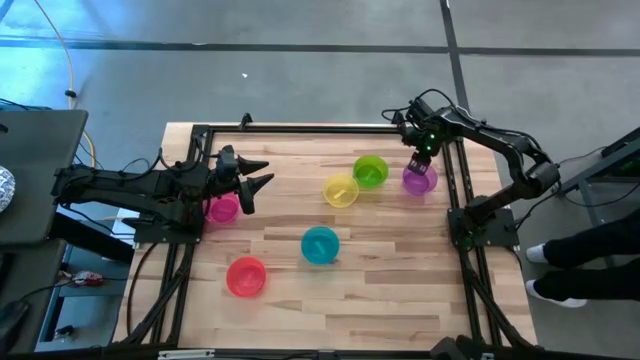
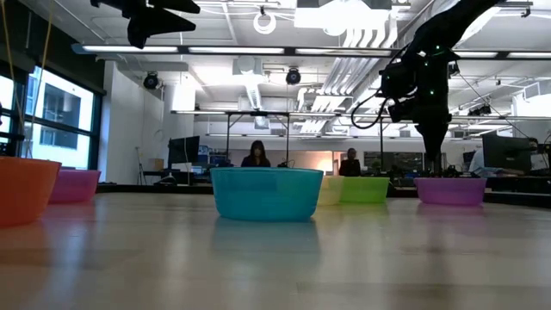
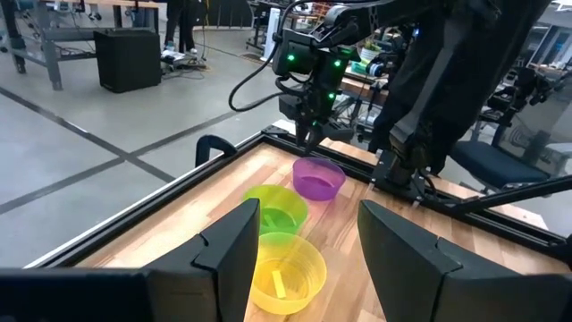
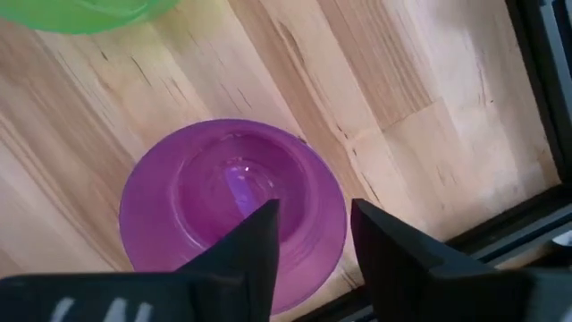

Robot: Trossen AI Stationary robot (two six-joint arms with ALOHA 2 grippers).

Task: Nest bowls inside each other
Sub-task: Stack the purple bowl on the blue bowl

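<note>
The right gripper (image 4: 313,237) stands open just above the purple bowl (image 1: 419,180), holding nothing; the bowl rests on the tabletop (image 1: 390,250) beside the green bowl (image 1: 370,170); the left gripper (image 1: 262,175) waits open and empty high up, pointing level out beyond the pink bowl (image 1: 222,208).

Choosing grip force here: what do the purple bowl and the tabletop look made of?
Purple bowl: likely thin plastic, translucent and glossy; light glints inside it, and it looks see-through.
Tabletop: wood planks, smooth and slightly shiny; grain and seams show, and the bowls reflect faintly in the low view.
</note>
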